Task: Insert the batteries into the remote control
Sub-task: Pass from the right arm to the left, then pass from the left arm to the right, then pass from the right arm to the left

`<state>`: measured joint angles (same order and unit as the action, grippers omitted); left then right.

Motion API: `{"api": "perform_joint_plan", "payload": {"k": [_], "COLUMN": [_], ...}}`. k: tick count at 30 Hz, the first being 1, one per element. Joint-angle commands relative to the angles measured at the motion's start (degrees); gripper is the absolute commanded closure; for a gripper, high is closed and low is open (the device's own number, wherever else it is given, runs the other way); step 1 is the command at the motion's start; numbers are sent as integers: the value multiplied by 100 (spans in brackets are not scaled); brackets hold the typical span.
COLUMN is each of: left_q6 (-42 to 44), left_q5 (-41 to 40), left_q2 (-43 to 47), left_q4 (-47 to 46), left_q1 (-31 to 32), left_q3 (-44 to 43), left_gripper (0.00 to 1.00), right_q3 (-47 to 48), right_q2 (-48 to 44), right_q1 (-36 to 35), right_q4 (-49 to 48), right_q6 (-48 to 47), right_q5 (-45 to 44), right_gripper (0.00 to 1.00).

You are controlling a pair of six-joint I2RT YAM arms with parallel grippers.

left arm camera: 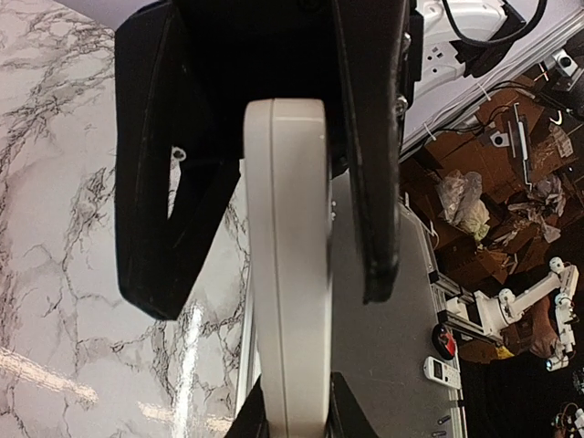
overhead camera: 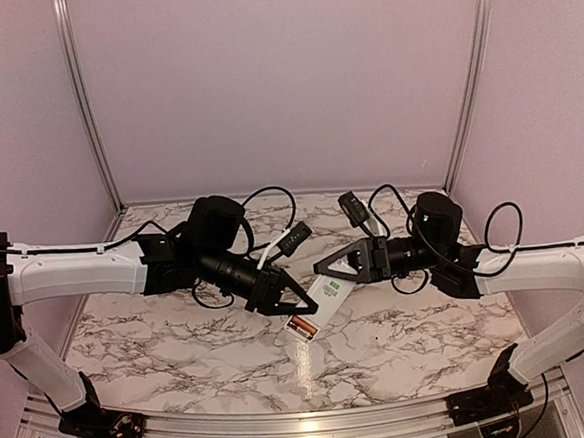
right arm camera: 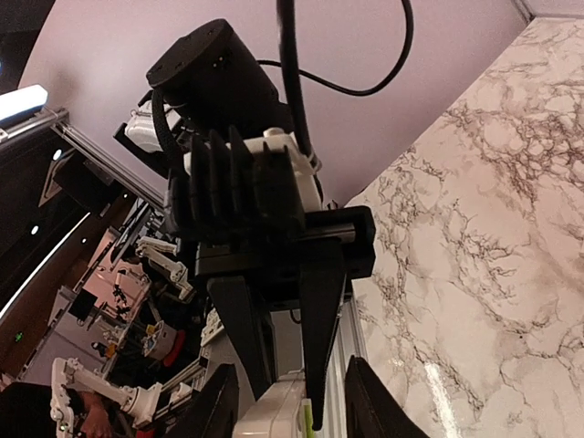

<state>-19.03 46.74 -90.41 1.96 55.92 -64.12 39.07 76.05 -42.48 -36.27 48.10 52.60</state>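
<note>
Reaching inward, left gripper [overhead camera: 307, 303] pinches remote control [overhead camera: 335, 291], right gripper [overhead camera: 322, 267] opposite.

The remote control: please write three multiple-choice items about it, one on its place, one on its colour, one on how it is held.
1. Where is the remote control?
A. at the far left corner of the table
B. held up over the middle of the marble table
C. beside the right arm's base

2. What colour is its casing?
A. black
B. red
C. white

3. How is the left claw?
A. shut on the remote control
B. open and empty
C. out of view

Key: 1 B, the top view shows it raised at mid-table; 2 C, the left wrist view shows its white edge; 3 A, its fingers clamp it from both sides.
</note>
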Motion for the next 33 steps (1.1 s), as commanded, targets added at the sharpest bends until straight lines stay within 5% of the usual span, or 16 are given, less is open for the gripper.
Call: {"api": "perform_joint_plan", "payload": {"k": [1,10,16,24,27,33], "left_q6": [554,725,788,398,445,1171], "left_q5": [458,556,354,-1838,-2598,-3690], "left_q2": [-130,-148,-139,669,972,701], "left_q4": [695,928,979,474,290,1103], "left_q1": [-37,-116,-137,-325,-312,151], "left_q3": [-224,-259,-286,-48,163,-337], "left_gripper": [100,100,98,19,3,1], "right_q3": [268,335,460,154,-56,-439], "right_q2": [-179,-235,-198,-277,-284,-218], "right_q1": [21,27,20,416,559,644], "right_q4": [1258,1931,2237,1826,1742,1287], "right_q6": [-790,-1190,-1381,-730,-471,250], "right_q5": [345,689,717,126,-252,-680], "right_gripper": [66,72,97,100,100,100]}}
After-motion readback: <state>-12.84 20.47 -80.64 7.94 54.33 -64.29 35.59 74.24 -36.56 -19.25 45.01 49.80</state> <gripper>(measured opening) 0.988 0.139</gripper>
